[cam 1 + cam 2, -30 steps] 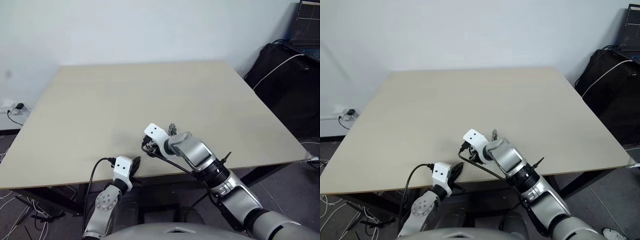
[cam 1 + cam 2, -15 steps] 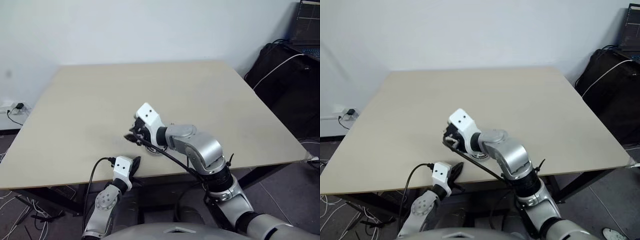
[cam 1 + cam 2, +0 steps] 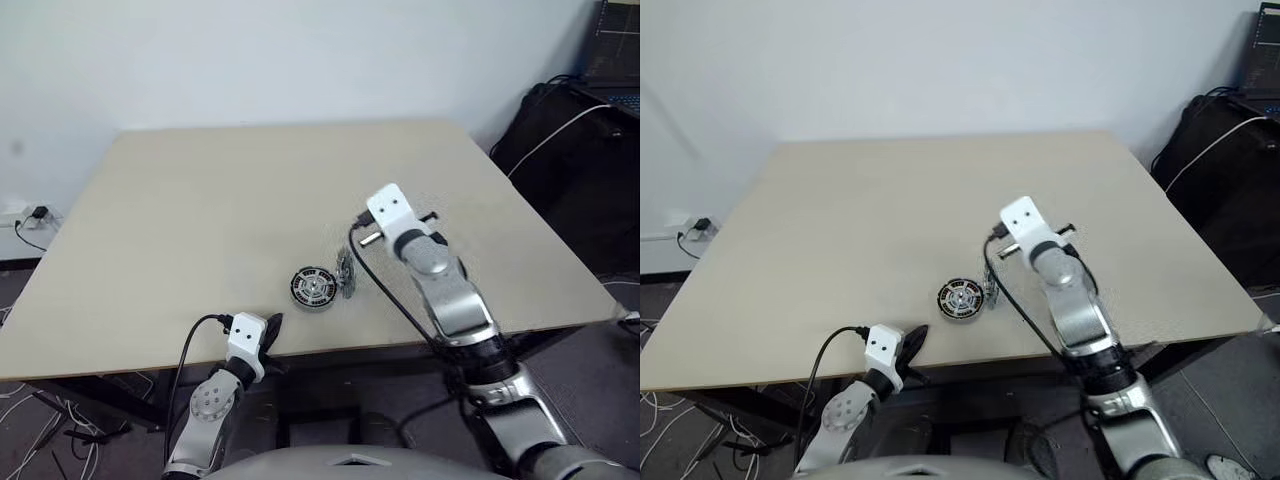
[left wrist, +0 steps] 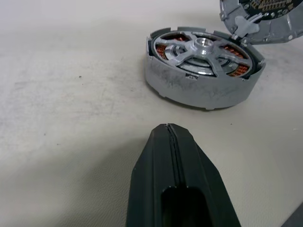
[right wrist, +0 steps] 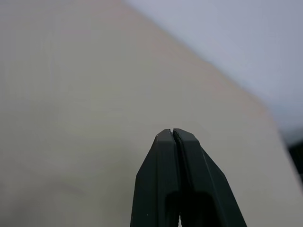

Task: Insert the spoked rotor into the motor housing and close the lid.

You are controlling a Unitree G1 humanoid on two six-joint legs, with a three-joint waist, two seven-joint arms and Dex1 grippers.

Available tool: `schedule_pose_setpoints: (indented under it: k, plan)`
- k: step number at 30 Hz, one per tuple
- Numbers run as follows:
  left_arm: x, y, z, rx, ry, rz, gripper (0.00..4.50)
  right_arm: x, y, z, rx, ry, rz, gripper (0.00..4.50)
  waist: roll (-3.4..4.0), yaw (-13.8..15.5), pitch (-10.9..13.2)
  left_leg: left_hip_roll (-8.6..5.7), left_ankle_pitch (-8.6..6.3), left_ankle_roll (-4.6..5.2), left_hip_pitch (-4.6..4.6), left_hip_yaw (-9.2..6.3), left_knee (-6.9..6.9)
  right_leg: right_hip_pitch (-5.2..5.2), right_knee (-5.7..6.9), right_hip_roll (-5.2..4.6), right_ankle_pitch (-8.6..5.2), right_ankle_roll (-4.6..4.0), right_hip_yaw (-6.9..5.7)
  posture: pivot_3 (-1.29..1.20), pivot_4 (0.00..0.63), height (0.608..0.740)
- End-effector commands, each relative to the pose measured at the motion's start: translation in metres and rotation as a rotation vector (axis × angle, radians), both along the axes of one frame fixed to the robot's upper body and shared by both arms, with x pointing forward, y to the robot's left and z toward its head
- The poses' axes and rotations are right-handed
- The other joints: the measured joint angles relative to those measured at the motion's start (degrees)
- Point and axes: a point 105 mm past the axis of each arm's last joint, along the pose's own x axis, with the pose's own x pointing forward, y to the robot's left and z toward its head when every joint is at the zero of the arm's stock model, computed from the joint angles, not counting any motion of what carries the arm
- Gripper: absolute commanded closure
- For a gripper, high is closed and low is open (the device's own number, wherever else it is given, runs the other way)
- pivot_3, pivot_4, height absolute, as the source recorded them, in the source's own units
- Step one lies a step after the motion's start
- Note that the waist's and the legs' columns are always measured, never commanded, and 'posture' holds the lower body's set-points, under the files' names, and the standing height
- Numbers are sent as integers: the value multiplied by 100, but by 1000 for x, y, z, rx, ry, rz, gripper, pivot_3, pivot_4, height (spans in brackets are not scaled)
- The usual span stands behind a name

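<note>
While the grey round motor housing (image 4: 202, 71) with its coppery-brown windings rests flat on the pale wooden table (image 3: 200, 220) near the front edge, the silver-grey ribbed lid (image 3: 346, 273) stands beside it on the robot's right, propped up on edge and touching or almost touching the housing's rim. In the left wrist view, silvery spokes and a small hub sit over the windings, so the spoked rotor (image 4: 201, 46) appears to be seated inside the housing already, though the angle leaves its depth uncertain.

The coming move turns on the lid: it has to tip leftward and down onto the housing. The right gripper (image 3: 425, 216) hangs above the table, well apart from the lid, further back and to the right, with its two black fingers pressed together and nothing between them. The left gripper (image 4: 170, 137) lies low at the table's front edge, also clenched and empty, pointing straight at the housing and nearer to it than the right.

A second ago the right arm lay over the housing and hid it; it has since swung away to the right and upward, shutting its jaws and uncovering both parts. The left gripper has not moved.
</note>
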Motion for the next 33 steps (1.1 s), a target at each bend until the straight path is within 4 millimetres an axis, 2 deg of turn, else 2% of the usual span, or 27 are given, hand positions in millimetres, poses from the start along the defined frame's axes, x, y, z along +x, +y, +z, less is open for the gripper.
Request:
schedule_pose_setpoints:
  k: [1,4,7,11,14,19,26,33]
  plan:
    - [5,-3,9,5,-55,-23,4500,-24,2,-23,-72,152,95,4441,-3,-2,2,2,0,0,1,-1,2,2,0,2,0,0,0,0,0,740]
    - [5,-1,7,9,-53,-26,4500,-54,14,-45,-40,329,214,4441,-4,-19,6,4,0,1,2,-2,8,4,0,3,0,1,0,0,0,740]
    - [4,1,4,11,-48,-32,4500,-66,27,-44,94,384,246,4441,-10,-48,10,7,-1,1,5,-8,10,7,2,3,-1,1,-8,0,0,740]
    - [1,-1,1,11,-41,-43,4500,-68,49,-28,304,351,290,4441,-16,-56,14,27,-2,-1,6,-7,18,10,0,-10,0,1,-55,0,0,740]
    - [0,-2,0,12,-34,-47,4500,-69,53,-25,348,353,309,4441,-18,-37,15,32,-2,-2,5,-3,20,15,-4,-75,0,2,-139,0,0,740]
    - [3,-3,3,11,-33,-44,4500,-69,64,-23,385,353,349,4441,-16,-38,15,34,-3,-2,5,3,20,14,-5,-86,0,2,-159,0,0,740]
    - [9,-3,8,12,-38,-41,4500,-64,87,-34,432,381,392,4441,-15,-40,14,42,-4,-6,7,3,20,14,-4,-85,0,2,-173,0,0,740]
    - [6,-3,11,11,-40,-37,4500,-63,115,-51,432,438,447,4441,-15,-48,15,42,-4,-6,7,4,20,13,-4,-85,1,1,-171,0,0,740]
